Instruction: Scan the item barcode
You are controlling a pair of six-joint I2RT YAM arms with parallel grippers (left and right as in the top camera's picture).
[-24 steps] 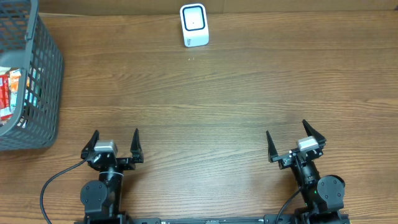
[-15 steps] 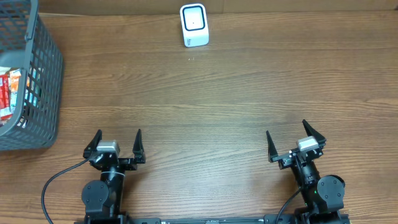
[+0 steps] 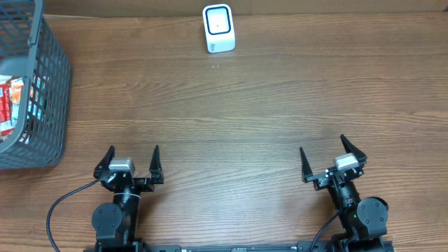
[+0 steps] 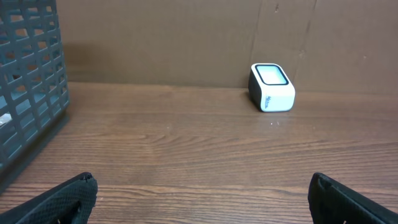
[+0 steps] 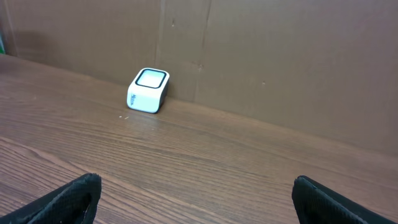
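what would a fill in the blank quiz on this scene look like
The scanner is ____ in colour. The grey basket sits on the robot's ____ side. The left gripper and right gripper both stand ____ and empty.
Missing words: white; left; open.

Right pincer (image 5: 199,200) spread wide, fingertips (image 5: 78,198) at the bottom corners, nothing between them. White scanner (image 5: 148,90) sits ahead and to the left of the pincer, well apart from it, dark-rimmed window facing up. It rests on the wood-grain desk (image 5: 249,162), just in front of the brown cardboard wall (image 5: 280,62).
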